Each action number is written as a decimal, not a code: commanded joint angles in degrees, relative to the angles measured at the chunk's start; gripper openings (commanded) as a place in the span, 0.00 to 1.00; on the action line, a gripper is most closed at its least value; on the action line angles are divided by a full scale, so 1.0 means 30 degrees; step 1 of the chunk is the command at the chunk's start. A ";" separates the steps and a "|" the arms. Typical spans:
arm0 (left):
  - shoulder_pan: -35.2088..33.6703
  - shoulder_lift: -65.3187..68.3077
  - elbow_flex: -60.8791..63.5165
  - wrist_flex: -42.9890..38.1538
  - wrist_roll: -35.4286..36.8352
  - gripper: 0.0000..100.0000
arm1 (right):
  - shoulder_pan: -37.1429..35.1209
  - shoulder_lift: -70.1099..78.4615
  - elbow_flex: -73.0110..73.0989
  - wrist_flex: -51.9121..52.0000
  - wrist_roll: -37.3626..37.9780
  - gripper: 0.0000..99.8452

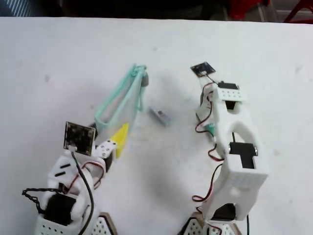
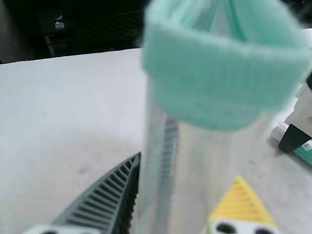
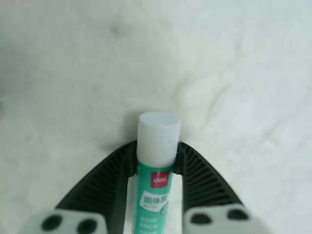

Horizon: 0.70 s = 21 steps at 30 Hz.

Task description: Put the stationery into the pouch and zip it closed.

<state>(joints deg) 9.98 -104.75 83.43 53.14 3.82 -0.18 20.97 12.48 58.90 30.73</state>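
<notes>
Here, two robot arms sit side by side at a white surface (image 1: 58, 63), seen from above. Nearest, on the left, the left hand (image 1: 115, 139) pinches the near end of the pouch (image 1: 122, 105). Its own camera shows a dark grey ribbed finger (image 2: 112, 204) on one side and a yellow finger (image 2: 239, 200) on the other, with the clear wall of the pouch pressed between them. The pouch is see-through plastic with a soft mint-green band (image 2: 219, 63) along its edge. From the left hand it stretches away across the surface, slanting towards the middle, and its far end is raised a little.

On the right, the right hand (image 3: 156, 148) is clamped on a glue stick (image 3: 156, 190). Two black fingers (image 3: 200, 175) press the lower part of its white cap from either side, and the cap's top pokes out past the fingertips, just above the bare surface. From above, a strip of the green stick (image 1: 210, 129) shows beside the white arm.

Farther out, a small grey object (image 1: 160, 116) lies on the surface between the pouch and the right arm, touching neither. What it is cannot be told.
</notes>
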 commanded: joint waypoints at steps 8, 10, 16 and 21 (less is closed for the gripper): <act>0.0220 0.0103 -0.0147 0.0029 -0.0117 0.22 | -0.0571 -0.0425 0.0557 -0.0073 0.0176 0.02; 0.0220 0.0103 -0.0147 0.0029 -0.0117 0.22 | -0.0571 -0.0425 0.0557 -0.0073 0.0176 0.02; 0.0220 0.0103 -0.0147 0.0029 -0.0117 0.22 | -0.0571 -0.0425 0.0586 -0.0103 0.0176 0.02; 0.0220 0.0103 -0.0147 0.0029 -0.0117 0.22 | -0.0542 -0.0425 0.0645 -0.0103 0.0176 0.02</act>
<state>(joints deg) 9.98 -104.75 83.43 53.14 3.82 -0.44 20.88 13.63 58.81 30.73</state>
